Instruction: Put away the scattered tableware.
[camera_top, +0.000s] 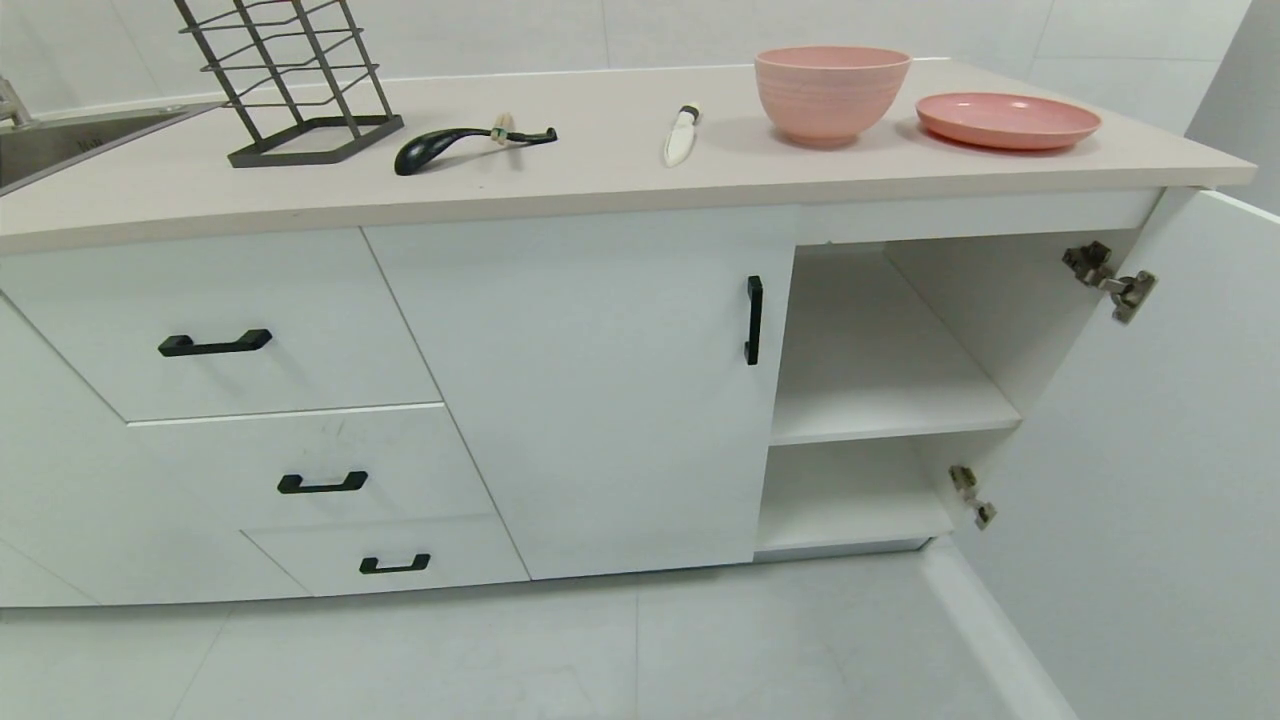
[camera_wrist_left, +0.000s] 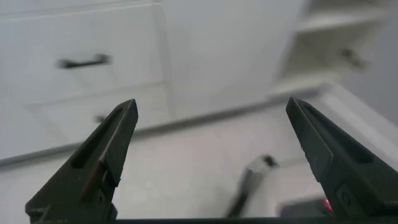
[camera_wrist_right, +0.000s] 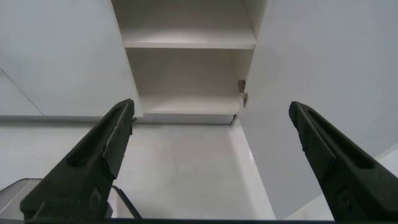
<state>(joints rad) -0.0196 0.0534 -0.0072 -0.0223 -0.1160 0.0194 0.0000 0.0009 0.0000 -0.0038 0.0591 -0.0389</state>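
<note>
A round, smooth pink bowl (camera_top: 832, 92) with faint ridges around its wall is sitting at the far right of the pale matte worktop (camera_top: 600, 185). A flat, glossy pink plate (camera_top: 1007, 119) is lying just to its right, apart from it. Left of the bowl a small white knife (camera_top: 682, 135) is lying lengthwise. Further left, a glossy black spoon (camera_top: 470, 143) with a curved handle is resting beside a black wire rack (camera_top: 295, 80) on a rectangular base. A steel sink (camera_top: 70, 140) is showing at the far left.

Below the worktop, the right cabinet door (camera_top: 1150, 450) is standing open, showing two plain white shelves (camera_top: 880, 400) and metal hinges.

The left end effector (camera_wrist_left: 211, 104) is hanging low over the tiled floor, facing the drawers, its dark tapered fingers spread wide and holding nothing. The right end effector (camera_wrist_right: 211, 104) is likewise released, pointing toward the open cabinet.
</note>
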